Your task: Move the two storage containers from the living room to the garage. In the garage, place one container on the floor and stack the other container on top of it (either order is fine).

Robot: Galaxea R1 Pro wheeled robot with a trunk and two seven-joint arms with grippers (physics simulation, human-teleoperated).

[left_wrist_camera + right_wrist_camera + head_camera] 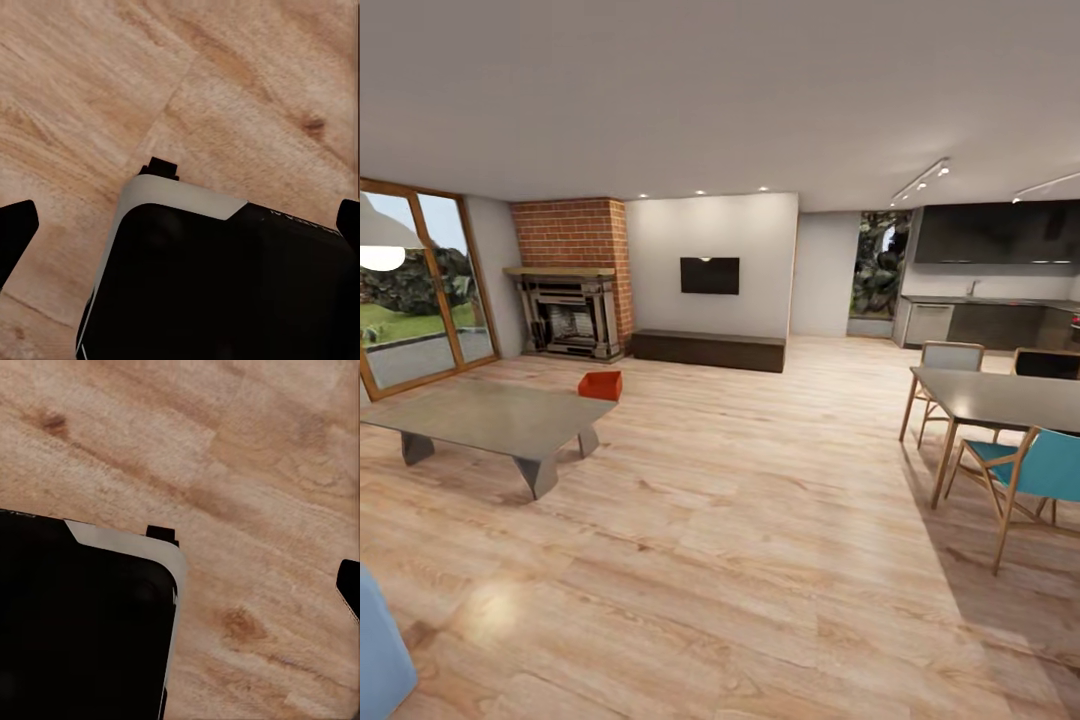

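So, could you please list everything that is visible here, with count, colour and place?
storage container: 1, orange-red, on floor behind coffee table
coffee table: 1, grey, left
fireplace: 1, red brick, far left corner
glass doors: wood-framed, left wall
TV: 1, black, far wall
dining table: 1, dark, right
chairs: 1 teal, 1 grey, 1 black
sofa: blue, lower left corner
floor: light wood planks
robot base: black and white, wrist views

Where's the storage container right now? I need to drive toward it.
In the head view, one orange-red storage container sits on the wood floor left of centre, just behind the coffee table's far right corner, in front of the brick fireplace.
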